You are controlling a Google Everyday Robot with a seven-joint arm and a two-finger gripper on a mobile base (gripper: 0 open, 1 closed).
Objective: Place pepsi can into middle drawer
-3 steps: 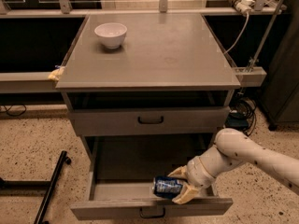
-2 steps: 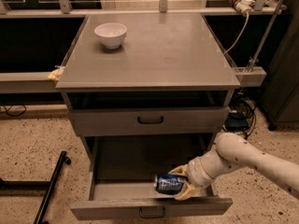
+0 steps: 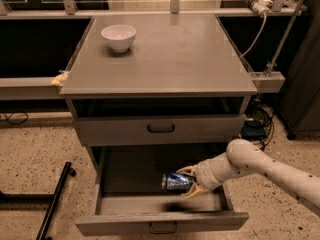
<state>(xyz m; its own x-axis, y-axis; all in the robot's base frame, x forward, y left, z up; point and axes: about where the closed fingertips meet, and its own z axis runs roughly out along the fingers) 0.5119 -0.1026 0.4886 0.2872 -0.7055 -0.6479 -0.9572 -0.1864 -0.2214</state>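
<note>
Since a second ago, the small blue pepsi can with white markings and silver ends (image 3: 174, 182) has come down a little and moved back from the drawer front, deeper over the cavity. The pale, tan-fingered two-finger gripper (image 3: 187, 182) has travelled with it. The gripper is now inside the opening of the wide grey middle drawer with the dark loop handle (image 3: 120, 223), which is pulled well out. Its fingers are closed on the can's right end, one above and one below. The can lies on its side in mid-air, with a dark shadow on the drawer floor beneath it, so it does not look set down yet.

The main risk is the release. A can on its side that drops from any height is likely to bounce and roll, and it could knock against the drawer walls. Because the hold is at one end only, the free left end could also sag or twist out if the arm jolts.

The white forearm crosses just above the drawer's right wall, so a careless descent or withdrawal could catch that edge and push the drawer. Coming straight up could also bump the closed grey drawer above (image 3: 160, 130). The white ceramic bowl (image 3: 118, 36) on the grey cabinet top (image 3: 200, 64) is well out of the way.
</note>
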